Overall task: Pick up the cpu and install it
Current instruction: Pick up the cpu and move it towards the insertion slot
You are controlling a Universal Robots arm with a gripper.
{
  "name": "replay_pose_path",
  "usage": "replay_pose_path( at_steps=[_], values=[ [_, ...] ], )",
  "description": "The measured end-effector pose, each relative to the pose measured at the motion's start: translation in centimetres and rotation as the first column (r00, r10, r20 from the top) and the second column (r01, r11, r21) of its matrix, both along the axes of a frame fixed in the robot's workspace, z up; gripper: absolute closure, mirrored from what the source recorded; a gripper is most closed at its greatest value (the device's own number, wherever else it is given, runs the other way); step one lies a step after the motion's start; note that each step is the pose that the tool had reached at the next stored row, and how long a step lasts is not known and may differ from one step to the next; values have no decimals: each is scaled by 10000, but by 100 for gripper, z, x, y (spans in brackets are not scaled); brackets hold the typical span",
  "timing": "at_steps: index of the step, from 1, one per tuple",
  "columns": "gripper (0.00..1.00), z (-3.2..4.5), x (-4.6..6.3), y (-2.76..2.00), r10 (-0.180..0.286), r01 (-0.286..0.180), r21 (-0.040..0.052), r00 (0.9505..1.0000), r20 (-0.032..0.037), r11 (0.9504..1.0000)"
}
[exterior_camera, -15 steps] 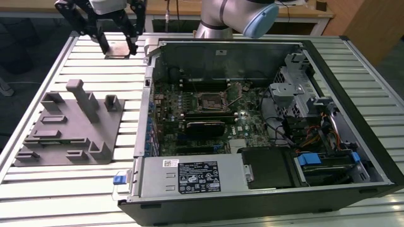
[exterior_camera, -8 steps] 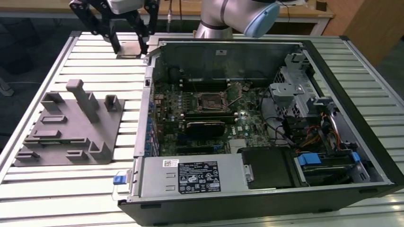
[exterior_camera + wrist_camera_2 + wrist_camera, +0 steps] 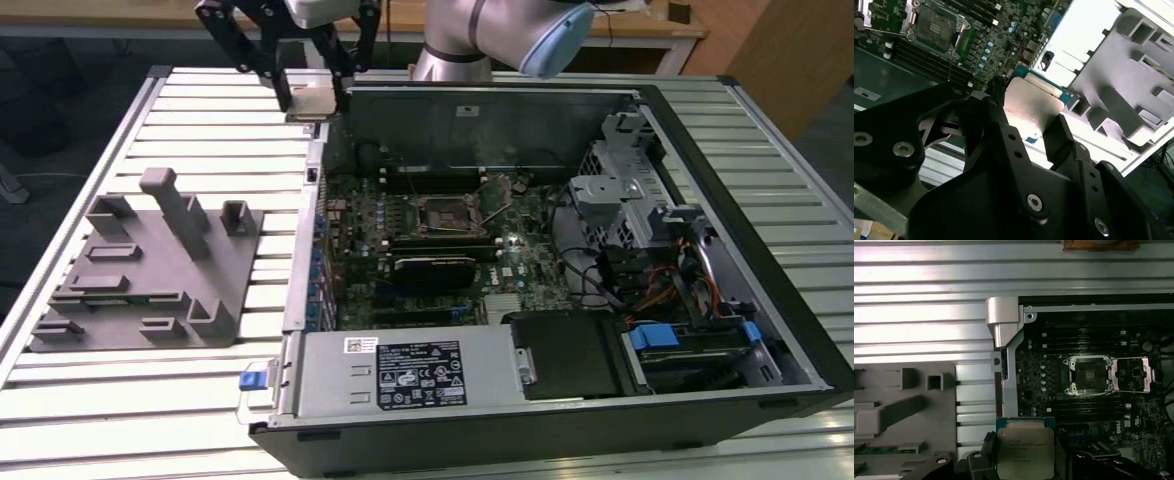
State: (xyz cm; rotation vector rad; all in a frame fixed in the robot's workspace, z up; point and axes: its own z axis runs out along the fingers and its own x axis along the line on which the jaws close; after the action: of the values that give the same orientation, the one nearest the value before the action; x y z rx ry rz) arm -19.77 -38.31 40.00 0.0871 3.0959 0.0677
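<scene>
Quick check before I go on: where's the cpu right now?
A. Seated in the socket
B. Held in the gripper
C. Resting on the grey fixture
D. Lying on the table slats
B: the cpu is clamped in the gripper, away from the socket, which stands open and empty.

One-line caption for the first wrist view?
Gripper holds the cpu near the computer case's edge; the motherboard socket stands open.
</scene>
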Motion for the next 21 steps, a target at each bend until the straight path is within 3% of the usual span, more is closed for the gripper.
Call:
replay_pose_path(
  at_steps=[11,21],
  values=[
    [45,-16,327,22,0,0,1,10000,1,10000],
    [45,-125,665,22,0,0,1,10000,1,10000]
  ],
)
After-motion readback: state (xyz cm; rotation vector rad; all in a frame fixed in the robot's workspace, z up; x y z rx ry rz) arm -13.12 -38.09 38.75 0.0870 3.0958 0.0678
